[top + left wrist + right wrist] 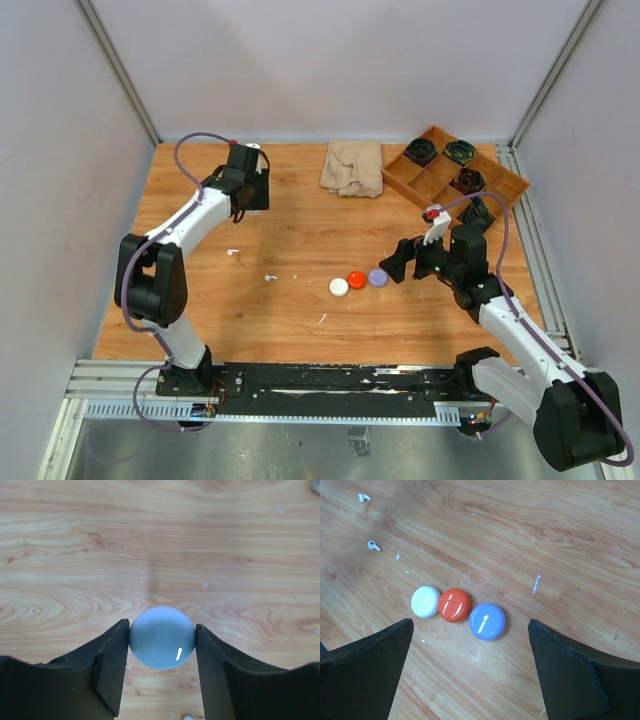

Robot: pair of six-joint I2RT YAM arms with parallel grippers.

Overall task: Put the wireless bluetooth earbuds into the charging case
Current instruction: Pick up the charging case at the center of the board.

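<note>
Left claw (161, 628) is clamped on a pale blue round case (162, 642), likely steadying it for loading. Right claw (470, 625) hangs wide over a white case (425, 601), red case (455, 605) and purple case (487, 621). 2 white earbuds (373, 545) lie loose on the table (545, 525), well apart from that row.

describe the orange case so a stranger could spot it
Near the middle of the wooden table, three small round cases lie in a row. The orange case is the middle one, glossy orange-red between the white case and the purple case.
</note>
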